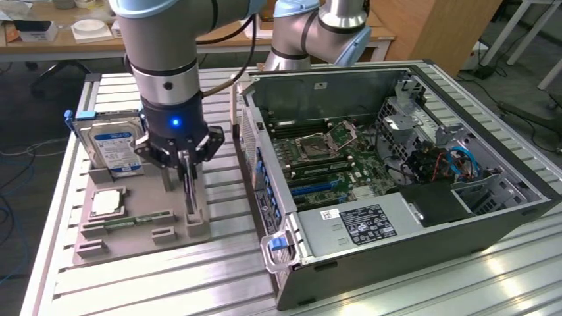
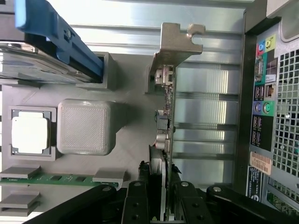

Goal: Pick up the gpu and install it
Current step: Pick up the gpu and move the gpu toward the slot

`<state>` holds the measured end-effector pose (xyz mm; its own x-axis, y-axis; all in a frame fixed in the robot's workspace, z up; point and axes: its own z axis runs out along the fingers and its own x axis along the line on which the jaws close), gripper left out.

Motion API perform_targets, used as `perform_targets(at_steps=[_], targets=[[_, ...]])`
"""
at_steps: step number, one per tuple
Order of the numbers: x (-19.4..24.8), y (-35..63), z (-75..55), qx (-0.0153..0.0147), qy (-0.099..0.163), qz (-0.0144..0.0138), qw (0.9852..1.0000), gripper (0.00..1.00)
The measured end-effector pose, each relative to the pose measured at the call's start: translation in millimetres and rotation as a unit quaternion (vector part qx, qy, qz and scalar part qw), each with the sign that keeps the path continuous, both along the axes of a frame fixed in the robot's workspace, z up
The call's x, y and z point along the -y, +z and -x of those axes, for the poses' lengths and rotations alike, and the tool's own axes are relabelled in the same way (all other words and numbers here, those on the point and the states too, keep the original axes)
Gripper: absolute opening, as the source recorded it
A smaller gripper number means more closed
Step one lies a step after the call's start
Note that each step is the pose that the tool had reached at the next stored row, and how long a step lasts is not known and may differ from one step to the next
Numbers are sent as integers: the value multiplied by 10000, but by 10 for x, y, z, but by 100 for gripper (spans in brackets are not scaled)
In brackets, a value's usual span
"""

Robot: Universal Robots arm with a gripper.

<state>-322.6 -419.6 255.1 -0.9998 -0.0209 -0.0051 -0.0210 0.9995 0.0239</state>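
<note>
1. At the near end of the gray tray (image 1: 131,249) on the table (image 1: 176,284) lie a green memory stick (image 1: 139,222) and, behind it, a processor (image 1: 107,203).
2. The graphics card (image 1: 189,199) stands on edge in the tray's slots, and the tool (image 1: 187,179) pinches its upper edge.
3. Beyond stands a hard drive (image 1: 112,145). The open computer case (image 1: 378,263) lies at the exterior view's right.

Pincer (image 2: 161,193) hides part of the gpu (image 2: 167,112) — hard drive (image 2: 28,65) cut by edge
</note>
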Motion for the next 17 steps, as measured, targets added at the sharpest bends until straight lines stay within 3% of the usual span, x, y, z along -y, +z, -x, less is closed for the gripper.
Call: perform_targets(at_steps=[17], targets=[[0,369,0,0,0,0,10000,27]])
